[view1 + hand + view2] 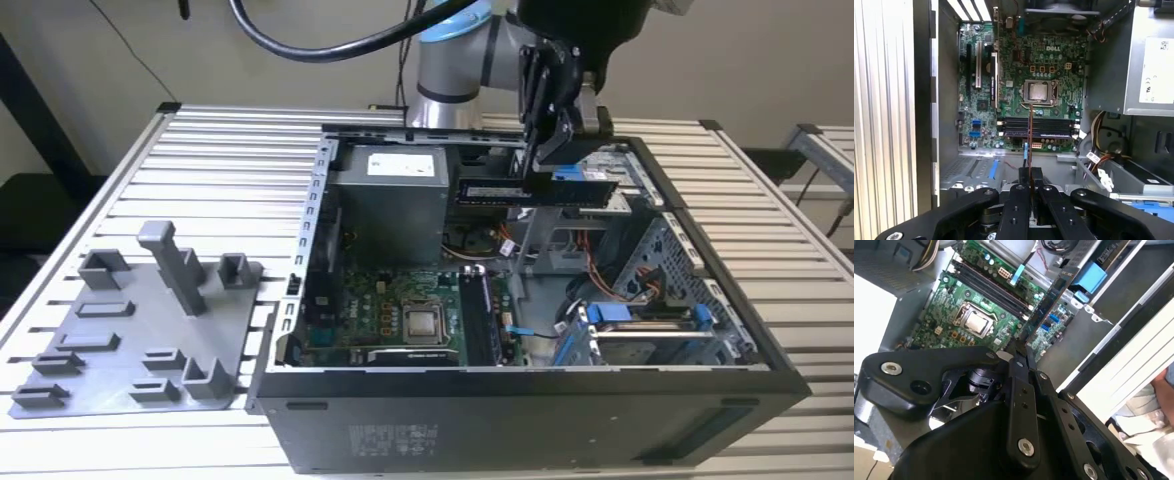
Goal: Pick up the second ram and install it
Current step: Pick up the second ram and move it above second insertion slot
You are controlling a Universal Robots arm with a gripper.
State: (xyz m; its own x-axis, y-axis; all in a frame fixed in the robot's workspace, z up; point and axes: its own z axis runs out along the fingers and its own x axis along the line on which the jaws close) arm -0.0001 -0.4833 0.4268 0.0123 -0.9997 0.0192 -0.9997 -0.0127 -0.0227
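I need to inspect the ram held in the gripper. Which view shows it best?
The exterior view: the second ram shows its flat side, level above the open case, clamped in the gripper. Both wrist views show it nearly edge-on, a thin strip ahead of the gripper.

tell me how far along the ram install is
Done: the second ram is picked up, clamped between the fingers. In hand: it hangs over the open computer case, above the motherboard and clear of the memory slots. Left: it is not yet seated in a slot.
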